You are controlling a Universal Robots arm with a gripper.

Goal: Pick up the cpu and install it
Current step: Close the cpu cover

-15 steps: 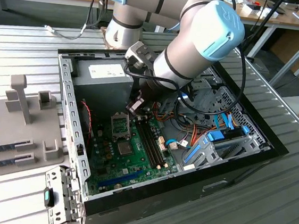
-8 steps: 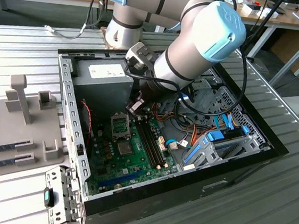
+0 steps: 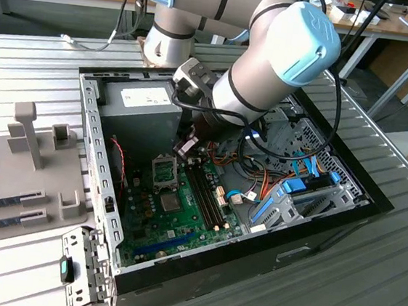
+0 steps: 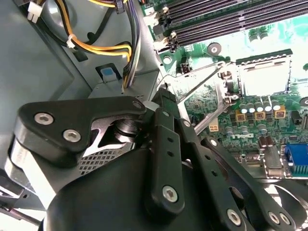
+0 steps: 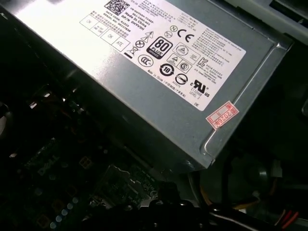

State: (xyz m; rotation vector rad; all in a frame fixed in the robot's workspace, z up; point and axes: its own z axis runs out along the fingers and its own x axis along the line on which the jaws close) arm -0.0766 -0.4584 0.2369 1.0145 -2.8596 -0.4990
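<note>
A robot arm (image 3: 270, 79) reaches down into an open desktop computer case (image 3: 313, 230) that lies on its side on a ribbed metal table (image 3: 379, 288). In the exterior view its gripper (image 3: 187, 145) hangs low inside the case, just above the green motherboard (image 3: 175, 216), close beside the grey power supply box (image 3: 146, 110) with the white label. The cpu socket's raised cover sits just below the gripper in this view, and the square socket itself is further down the board.

In the second wrist view the gripper's black linkage arms (image 4: 166, 154) are seen from behind, drawn in close to one another; the fingertips themselves are hidden, so whether anything is held between them cannot be told. Beyond them the open socket (image 4: 266, 77) shows a pale, bright square surface inside its metal frame; whether that surface is the cpu or bare contacts cannot be told. Long black memory slots (image 4: 226, 19) run beside it.

The first wrist view looks across the power supply's labelled face (image 5: 163, 53) toward the dark motherboard (image 5: 53, 163)
</note>
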